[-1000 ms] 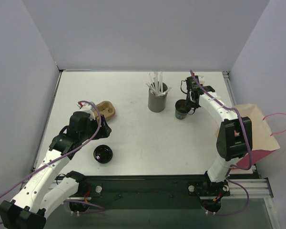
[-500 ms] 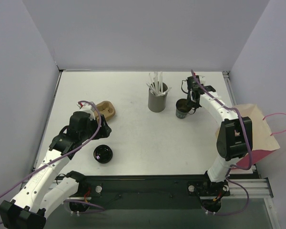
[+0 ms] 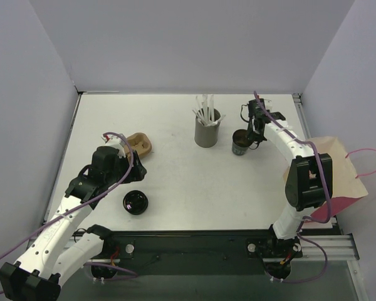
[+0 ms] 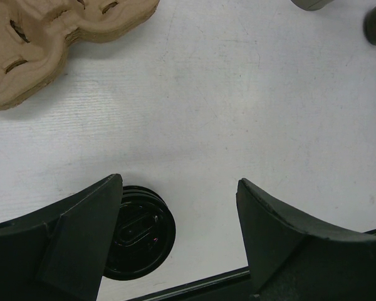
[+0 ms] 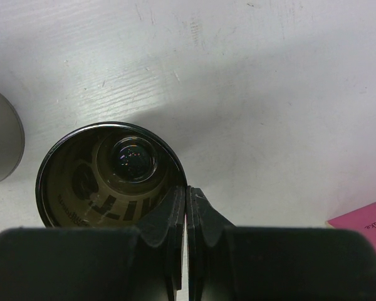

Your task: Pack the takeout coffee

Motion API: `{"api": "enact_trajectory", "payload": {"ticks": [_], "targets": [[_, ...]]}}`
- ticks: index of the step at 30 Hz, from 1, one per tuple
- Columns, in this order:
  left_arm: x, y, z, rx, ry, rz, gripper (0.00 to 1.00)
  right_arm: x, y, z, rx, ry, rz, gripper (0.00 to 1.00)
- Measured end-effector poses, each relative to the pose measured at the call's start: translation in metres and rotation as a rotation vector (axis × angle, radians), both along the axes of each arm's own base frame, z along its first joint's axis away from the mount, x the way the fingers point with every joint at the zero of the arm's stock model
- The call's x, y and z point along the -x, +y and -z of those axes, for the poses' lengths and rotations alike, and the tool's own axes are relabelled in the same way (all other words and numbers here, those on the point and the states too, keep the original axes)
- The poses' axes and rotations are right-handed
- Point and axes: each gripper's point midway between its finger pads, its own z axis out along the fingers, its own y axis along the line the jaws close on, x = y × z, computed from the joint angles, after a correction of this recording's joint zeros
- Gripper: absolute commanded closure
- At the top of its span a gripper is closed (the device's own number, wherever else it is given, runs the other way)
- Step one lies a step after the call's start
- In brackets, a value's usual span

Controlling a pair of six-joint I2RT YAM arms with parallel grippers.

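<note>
While the left gripper (image 4: 178, 182) hangs with its jaws spread wide and nothing between them, a loose black lid (image 4: 138, 232) lying just under its left finger and a brown pulp cup carrier (image 4: 44, 37) ahead of it, the right gripper (image 5: 187, 191) pinches the rim of the takeout coffee (image 5: 106, 175). Its fingers are drawn almost together, one inside the cup wall and one outside. The cup stands on the white table (image 3: 175, 163) right at that gripper's tips. The grey straw holder (image 3: 207, 128) is near on the cup's far side from the fingers, and the tan paper bag (image 3: 332, 160) lies off to the gripper's right, past the table edge.

A grip on so thin a wall probably calls for a straight, level lift and a slow carry toward the bag, so the cup neither tips nor slips free.

Only the overhead camera shows both arms and the bag together. The left wrist camera best shows the lid's moulded top. Only the right wrist camera looks down into the cup, where dark lettering shows inside, and makes the rim pinch plain.
</note>
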Motion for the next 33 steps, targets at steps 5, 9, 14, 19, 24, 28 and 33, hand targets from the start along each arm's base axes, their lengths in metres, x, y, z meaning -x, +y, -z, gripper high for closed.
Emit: {"api": "enact_trajectory", "payload": {"ticks": [5,9,14,19,24,28,33], "targets": [[0.0,0.0,0.0,0.0,0.0,0.0,0.17,-0.001,0.001,0.0,-0.022,-0.003,0.003,1.0],[0.0,0.0,0.0,0.0,0.0,0.0,0.17,-0.001,0.004,-0.004,-0.047,-0.013,0.004,1.0],[0.0,0.0,0.0,0.0,0.0,0.0,0.17,-0.001,0.004,-0.013,-0.062,-0.037,0.01,1.0],[0.0,0.0,0.0,0.0,0.0,0.001,0.17,-0.001,0.003,-0.021,-0.068,-0.06,0.014,1.0],[0.0,0.0,0.0,0.0,0.0,0.0,0.17,-0.001,-0.002,-0.024,-0.073,-0.078,0.027,1.0],[0.0,0.0,0.0,-0.001,0.002,0.0,0.17,0.005,-0.008,-0.015,-0.073,-0.064,0.05,1.0],[0.0,0.0,0.001,-0.002,0.005,0.001,0.17,0.015,-0.018,-0.003,-0.08,-0.04,0.077,1.0]]}}
